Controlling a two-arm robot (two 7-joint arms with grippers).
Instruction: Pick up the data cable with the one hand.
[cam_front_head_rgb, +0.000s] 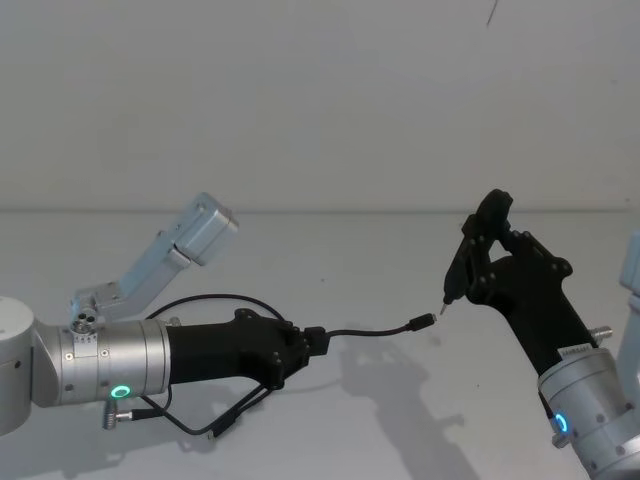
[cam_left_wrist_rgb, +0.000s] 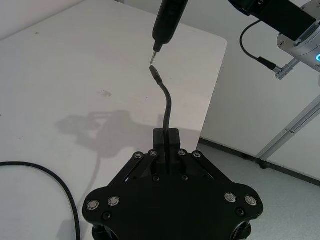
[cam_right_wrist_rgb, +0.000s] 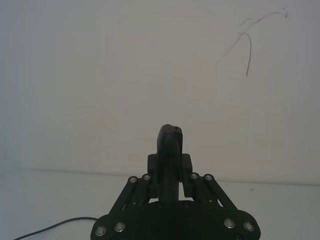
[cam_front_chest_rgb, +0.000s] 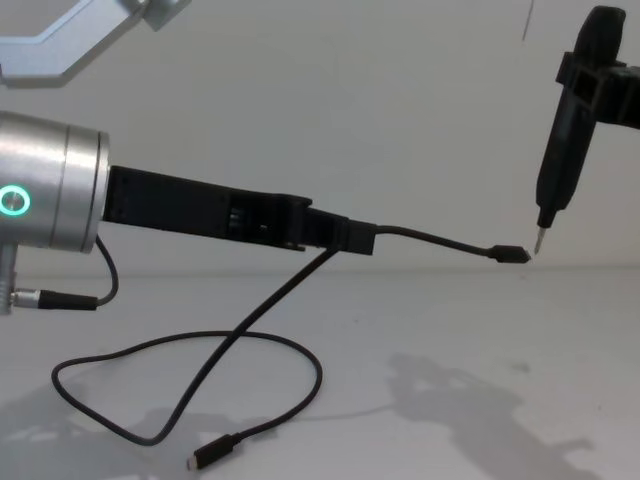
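Left pincer (cam_front_chest_rgb: 345, 236) was clamped on the cable (cam_front_chest_rgb: 440, 241) above the white worktop (cam_front_chest_rgb: 480, 330).
Its free plug (cam_front_chest_rgb: 514, 254) stuck out almost touching the tip of the pen-shaped tool (cam_front_chest_rgb: 565, 140) gripped by the right pincer (cam_front_head_rgb: 478, 245); the rest of the cable drooped in a loop onto the worktop.
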